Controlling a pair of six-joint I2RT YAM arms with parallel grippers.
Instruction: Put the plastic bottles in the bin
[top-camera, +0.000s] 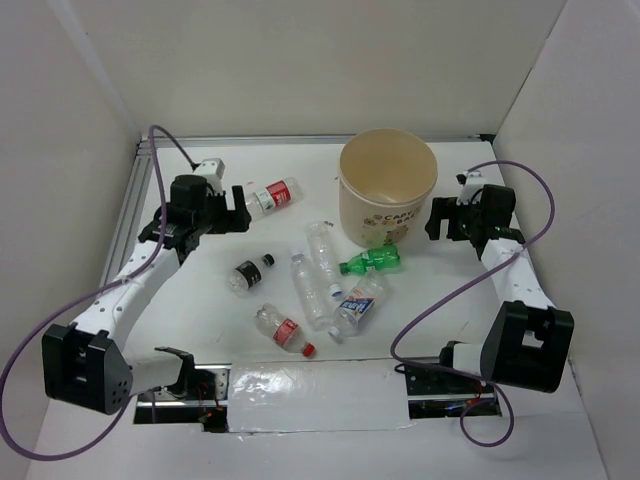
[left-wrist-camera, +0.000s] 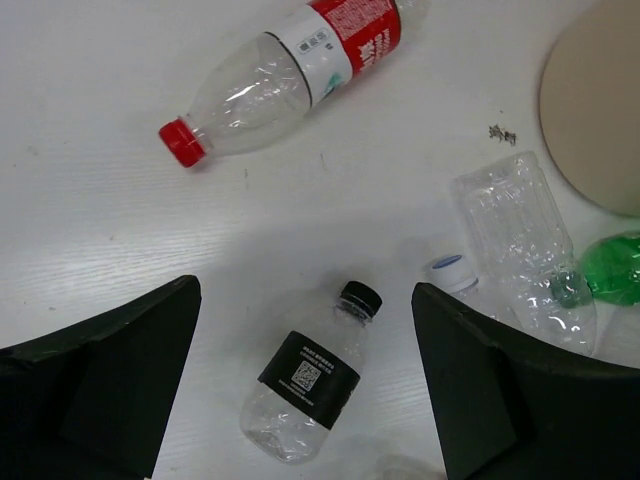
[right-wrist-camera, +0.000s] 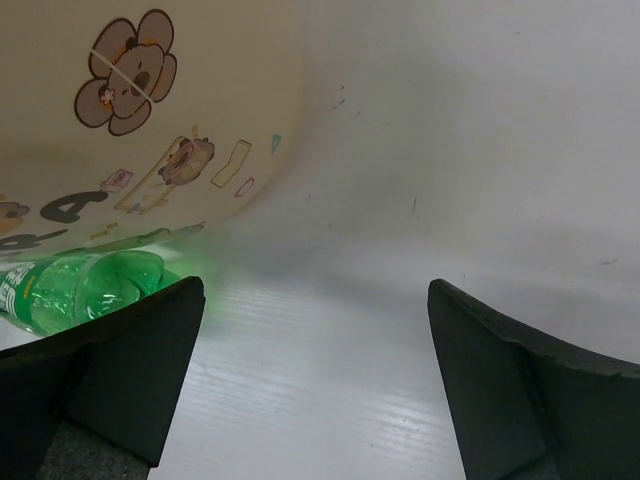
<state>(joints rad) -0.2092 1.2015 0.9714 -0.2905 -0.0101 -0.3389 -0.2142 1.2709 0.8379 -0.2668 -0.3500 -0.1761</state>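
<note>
Top external shows the bottles (top-camera: 308, 290) all lying on the bench (top-camera: 190, 310) to the left and in front of the bin (top-camera: 372, 225), which looks empty (so the job has barely begun). The left claw (top-camera: 243, 207) hangs just beside a red-label bottle (top-camera: 273, 196). The right claw (top-camera: 438, 222) sits just right of the bin.

Left wrist: the fingers stand spread, holding nothing, and a black-label bottle (left-wrist-camera: 305, 385) lies on its side framed between them. This reads as the reach for a first pick. Next the claw must drop, straddle the bottle's body and close.

Right wrist: that claw is spread and empty too, with the bin's wall and a green bottle (right-wrist-camera: 80, 285) to its left.
</note>
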